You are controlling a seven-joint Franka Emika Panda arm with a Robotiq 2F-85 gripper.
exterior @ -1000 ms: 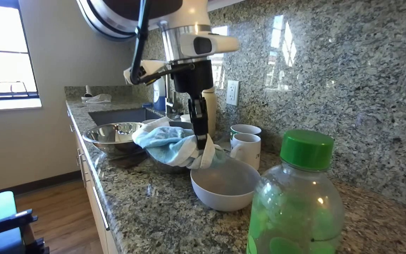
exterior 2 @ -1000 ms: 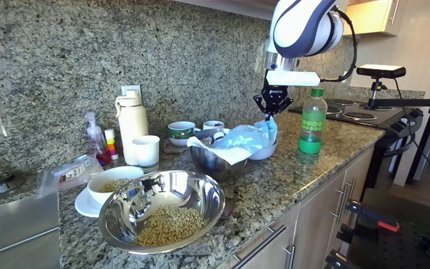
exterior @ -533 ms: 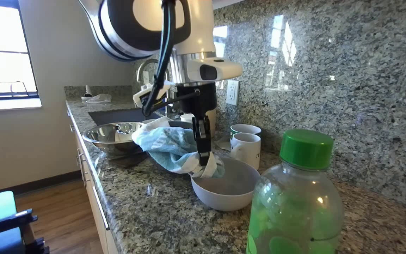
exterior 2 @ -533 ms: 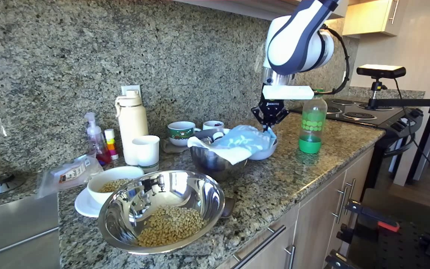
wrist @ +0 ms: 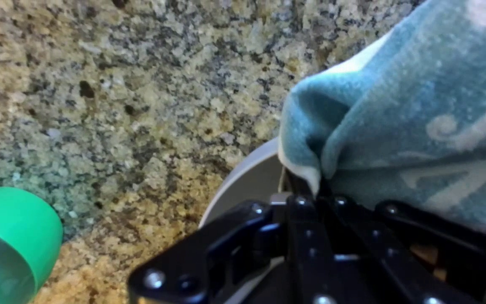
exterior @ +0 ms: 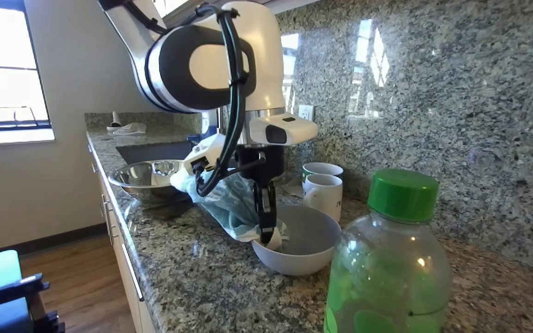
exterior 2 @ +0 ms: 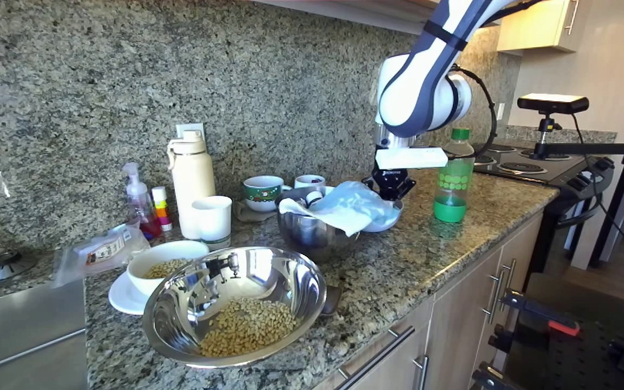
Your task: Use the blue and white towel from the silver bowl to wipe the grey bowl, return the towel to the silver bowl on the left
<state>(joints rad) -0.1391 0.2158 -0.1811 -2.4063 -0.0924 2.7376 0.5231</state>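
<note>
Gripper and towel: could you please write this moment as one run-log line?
gripper: closed on blue and white towel; gripped end: inside grey bowl; remainder: draped outside; wall contact: unclear; return: not yet done

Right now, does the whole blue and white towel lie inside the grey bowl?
No: in an exterior view, much of the towel lies outside the grey bowl, beyond its rim.

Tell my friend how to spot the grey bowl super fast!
Find the speckled stone counter, then the green-capped bottle. Beside that bottle, where the gripper holds the blue and white towel, sits the grey bowl. Its dull, pale sides set it apart from the shiny metal bowls nearby.
</note>
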